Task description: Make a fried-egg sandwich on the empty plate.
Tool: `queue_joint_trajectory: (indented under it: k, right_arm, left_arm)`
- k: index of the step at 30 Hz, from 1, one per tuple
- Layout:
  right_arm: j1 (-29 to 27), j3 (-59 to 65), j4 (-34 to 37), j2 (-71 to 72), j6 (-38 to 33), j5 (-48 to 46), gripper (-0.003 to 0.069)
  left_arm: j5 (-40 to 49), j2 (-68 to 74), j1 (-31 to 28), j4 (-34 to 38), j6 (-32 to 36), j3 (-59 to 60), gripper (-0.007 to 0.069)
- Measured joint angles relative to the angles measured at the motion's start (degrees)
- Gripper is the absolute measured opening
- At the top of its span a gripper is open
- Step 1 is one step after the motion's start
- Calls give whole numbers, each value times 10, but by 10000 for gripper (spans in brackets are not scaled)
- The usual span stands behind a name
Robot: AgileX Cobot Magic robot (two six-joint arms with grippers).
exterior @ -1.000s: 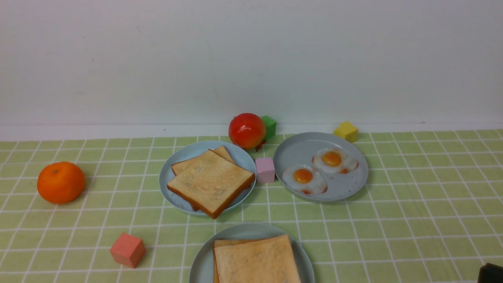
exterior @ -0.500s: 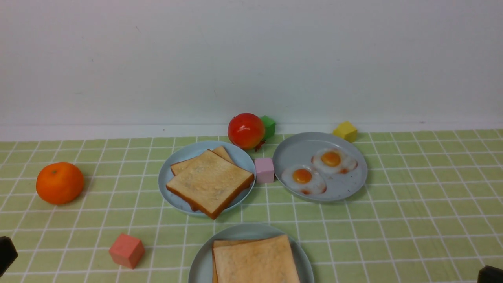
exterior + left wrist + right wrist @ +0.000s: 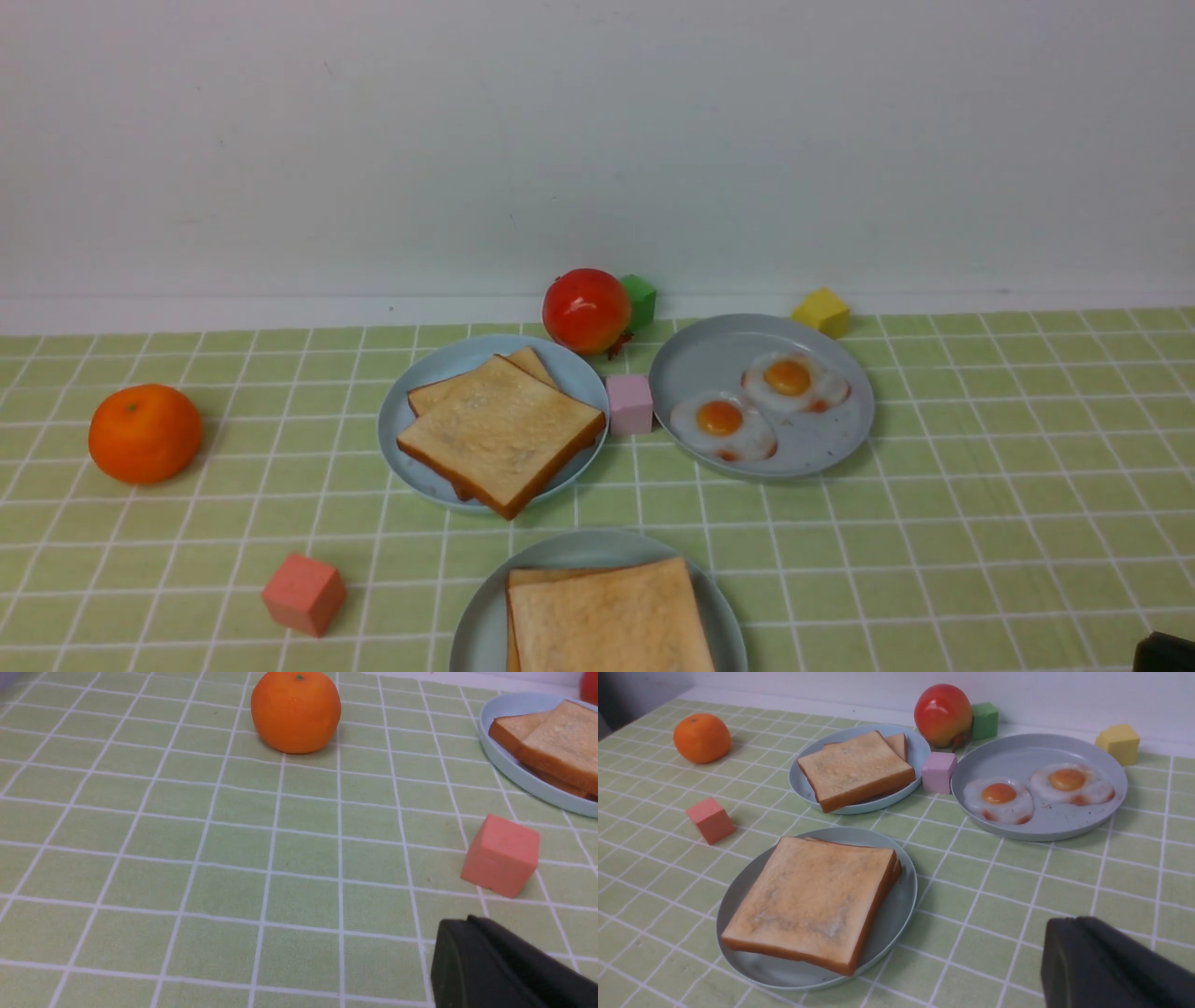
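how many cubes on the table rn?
4. Green cube behind the red fruit; yellow cube behind the egg plate; pink cube between the two far plates; salmon cube near left. Others may be out of frame.

1. The front view looks forward from the robot's side, slightly down over the green checked cloth (image 3: 980,467) to the white wall (image 3: 597,140); the near plate (image 3: 481,625) is cut by the lower edge.
2. The left wrist view sits low and close over the cloth's left part, facing the orange (image 3: 295,711), with the pink-red cube (image 3: 502,855) close by and the gripper's dark tip (image 3: 472,961) in the corner.
3. The right wrist view looks from higher, at the right, obliquely across all three plates toward the wall.
4. All three share the orange, the cube and the toast plate (image 3: 502,760).
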State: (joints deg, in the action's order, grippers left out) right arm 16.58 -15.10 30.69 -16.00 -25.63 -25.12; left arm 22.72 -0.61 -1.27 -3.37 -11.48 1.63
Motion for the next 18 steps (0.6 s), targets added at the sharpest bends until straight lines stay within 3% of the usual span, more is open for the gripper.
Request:
queue_joint_trajectory:
  k: [18]
  right_arm:
    - [0, 0, 0, 2, 0, -14, 38]
  left_arm:
    - [-16, 0, -1, -42, 1, 0, -6]
